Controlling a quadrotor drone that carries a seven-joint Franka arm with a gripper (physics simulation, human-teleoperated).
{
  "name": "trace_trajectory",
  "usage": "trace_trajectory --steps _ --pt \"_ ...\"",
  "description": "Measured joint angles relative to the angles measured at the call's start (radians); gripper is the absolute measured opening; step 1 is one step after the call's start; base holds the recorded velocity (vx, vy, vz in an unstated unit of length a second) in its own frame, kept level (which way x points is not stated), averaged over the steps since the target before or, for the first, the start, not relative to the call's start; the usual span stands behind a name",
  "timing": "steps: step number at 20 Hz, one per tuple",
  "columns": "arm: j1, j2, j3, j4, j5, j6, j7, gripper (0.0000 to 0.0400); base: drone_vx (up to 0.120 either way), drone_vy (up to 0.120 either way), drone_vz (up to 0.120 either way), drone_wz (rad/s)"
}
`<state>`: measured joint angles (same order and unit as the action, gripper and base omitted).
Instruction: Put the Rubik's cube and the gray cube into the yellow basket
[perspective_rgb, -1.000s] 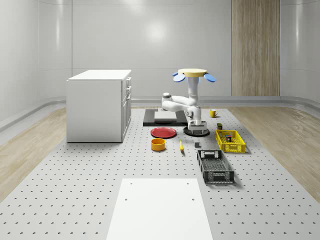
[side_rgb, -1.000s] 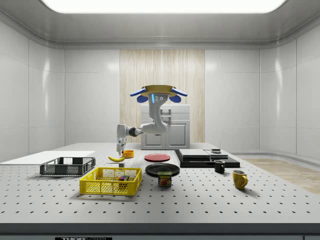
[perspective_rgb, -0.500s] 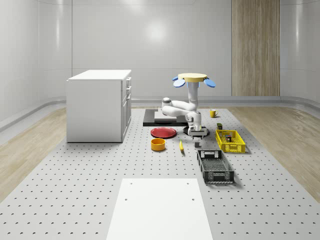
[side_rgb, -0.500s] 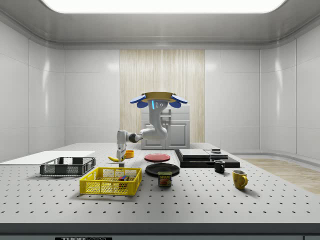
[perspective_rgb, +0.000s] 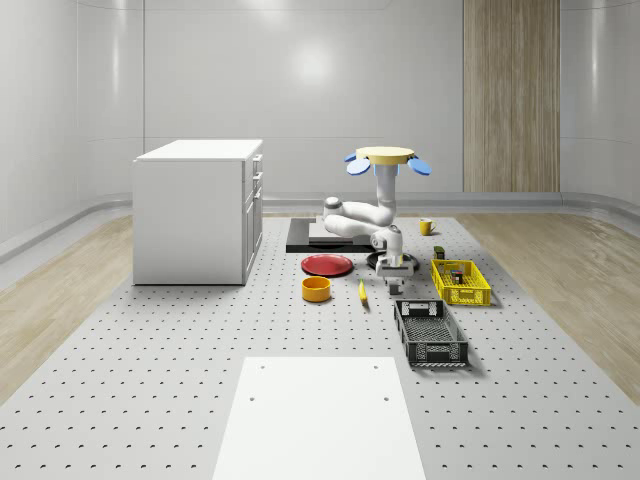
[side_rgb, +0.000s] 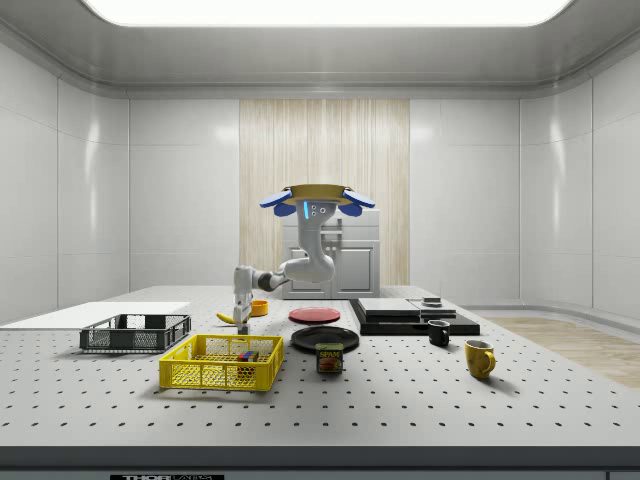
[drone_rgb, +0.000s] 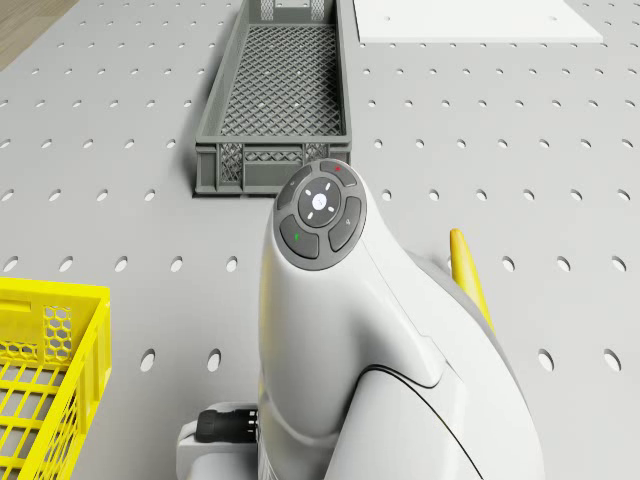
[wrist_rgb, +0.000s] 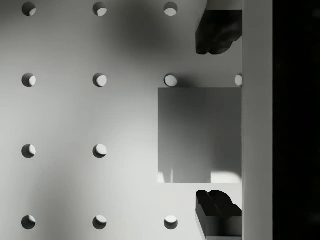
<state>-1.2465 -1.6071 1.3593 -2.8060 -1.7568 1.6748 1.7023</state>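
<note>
Hovering over the tabletop (perspective_rgb: 150, 350), the drone (perspective_rgb: 387, 155) held its claw (wrist_rgb: 218, 120) low. Its fingers (wrist_rgb: 217, 32) stood spread, straddling the gray cube (wrist_rgb: 200, 135) without gripping it.

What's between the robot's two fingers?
In the wrist view, the gray cube sits on the table between the two fingers, which stand apart on either side of it. The drone hovers above the table.

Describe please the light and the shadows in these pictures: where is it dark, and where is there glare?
Wrist view: a soft shadow darkens the table around the gray cube, whose near edge catches bright light; both fingertips look almost black. Side view: a ceiling light panel glares white. Whole-scene view: soft reflections shine on the back wall. Drone view: even light, with a faint shadow beside the gray crate.
</note>
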Motion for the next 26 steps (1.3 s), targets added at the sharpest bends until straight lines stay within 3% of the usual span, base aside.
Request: trace_trajectory --steps 10,13,16,26 --pt "0.020 0.005 -0.050 0.012 -0.048 0.014 -0.028 0.0400 0.000 0.000 0.000 0.000" --pt "0.022 0.007 -0.055 0.013 -0.053 0.014 -0.031 0.0321 0.000 0.000 0.000 0.000" --pt "0.023 0.010 -0.058 0.014 -0.057 0.013 -0.032 0.0284 0.000 0.000 0.000 0.000" --pt "0.026 0.016 -0.058 0.014 -0.059 0.006 -0.034 0.0254 0.000 0.000 0.000 0.000"
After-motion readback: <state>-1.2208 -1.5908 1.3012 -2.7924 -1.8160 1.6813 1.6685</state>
